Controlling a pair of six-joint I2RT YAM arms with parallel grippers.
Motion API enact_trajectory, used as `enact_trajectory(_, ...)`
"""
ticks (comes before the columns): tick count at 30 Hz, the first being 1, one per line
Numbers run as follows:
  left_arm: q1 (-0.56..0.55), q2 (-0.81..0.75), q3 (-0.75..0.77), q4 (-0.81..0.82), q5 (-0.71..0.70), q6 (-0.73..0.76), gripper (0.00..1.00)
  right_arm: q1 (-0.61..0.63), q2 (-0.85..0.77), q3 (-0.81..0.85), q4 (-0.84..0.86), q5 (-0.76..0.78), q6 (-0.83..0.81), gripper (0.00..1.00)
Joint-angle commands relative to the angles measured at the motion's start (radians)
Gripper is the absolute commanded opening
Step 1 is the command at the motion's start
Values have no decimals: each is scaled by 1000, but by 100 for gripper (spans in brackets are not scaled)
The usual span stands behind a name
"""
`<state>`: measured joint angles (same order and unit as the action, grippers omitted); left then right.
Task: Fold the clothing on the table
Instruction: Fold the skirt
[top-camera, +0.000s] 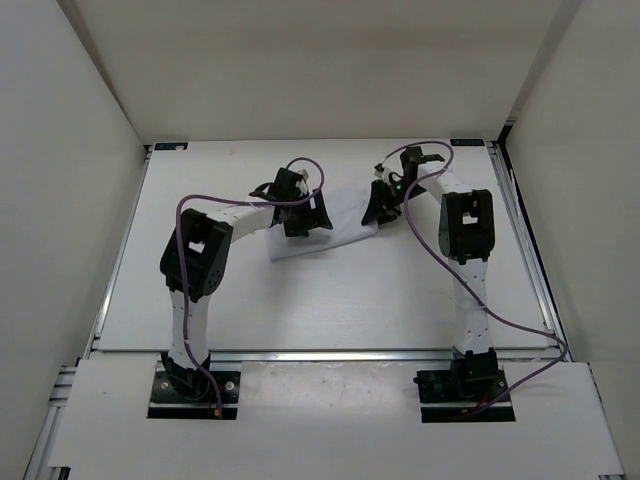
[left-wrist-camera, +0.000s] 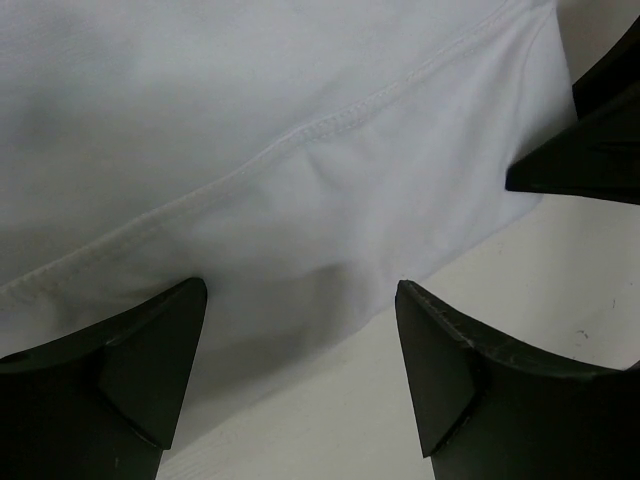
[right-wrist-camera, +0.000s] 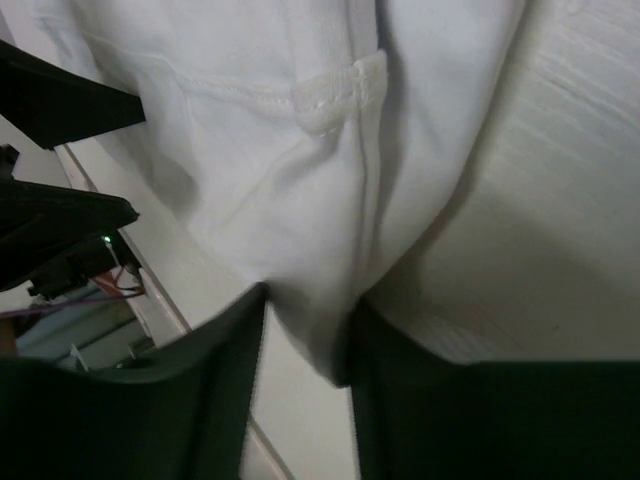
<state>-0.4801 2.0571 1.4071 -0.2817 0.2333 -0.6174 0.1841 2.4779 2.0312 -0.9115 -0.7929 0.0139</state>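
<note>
White clothing (top-camera: 345, 220) on tabletop (top-camera: 330, 300), partly hidden by arms (top-camera: 235, 215) and purple cables (top-camera: 215, 197). Left jaws wide over hem; right jaws pinching a fold. White walls (top-camera: 300, 70) around.

On the table (top-camera: 330, 300), the clothing (top-camera: 343, 222) lies under both hands.

The left arm (top-camera: 181, 322) and right arm (top-camera: 470, 300) have slim white links and bulky black joint housings. A purple cable (top-camera: 215, 197) loops along each arm. Their bases (top-camera: 462, 384) are black. The left end effector (left-wrist-camera: 300, 288) and right end effector (right-wrist-camera: 308, 300) carry matte black, wedge-shaped fingers (left-wrist-camera: 140, 370).
</note>
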Motion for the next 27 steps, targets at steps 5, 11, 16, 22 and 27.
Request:
enact_trajectory(5,-8,0,-16,-7,34,-4,85,8,-29,26,-7,-26,-45,4)
enact_trajectory(11,-17,-25,-59,-1,34,-18,85,-17,-175,-35,-23,-11,-55,0)
enact_trajectory(16,-23,-41,-79,51,70,-54,60,-25,-345,-270,49,24,-69,0)
enact_trajectory(22,-9,-120,-158,228,92,-154,0,-14,-442,-491,186,18,-20,0)
enact_trajectory(27,-20,-169,-169,340,147,-185,0,3,-474,-555,281,41,21,0)
